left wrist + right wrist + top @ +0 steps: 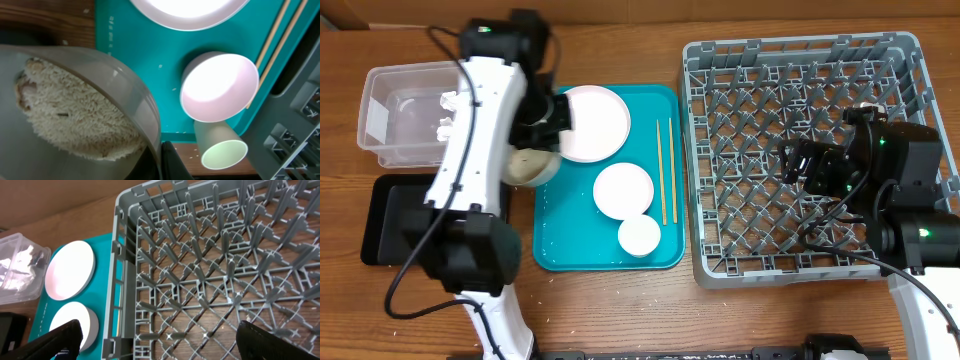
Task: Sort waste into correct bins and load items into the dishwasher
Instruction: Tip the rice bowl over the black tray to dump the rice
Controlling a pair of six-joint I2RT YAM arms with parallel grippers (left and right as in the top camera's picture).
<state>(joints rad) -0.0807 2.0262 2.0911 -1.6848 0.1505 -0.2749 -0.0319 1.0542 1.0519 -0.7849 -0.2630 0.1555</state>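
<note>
napkins [448, 108] lie in the clear tub [380, 120] at the bench's far-left corner, the left hand [161, 162] pinches a bowl of rice [525, 170] not yet emptied, the right hand [798, 163] hangs spread above the bare dish rack [790, 48], and plates [595, 122], cup [638, 235] and chopsticks [665, 170] sit on the teal tray [555, 240].

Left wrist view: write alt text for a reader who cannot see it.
A translucent bowl of rice fills the left, close to the camera. Beyond it, on a teal tray, sit a white bowl, a white cup, the edge of a plate and two chopsticks.
</note>
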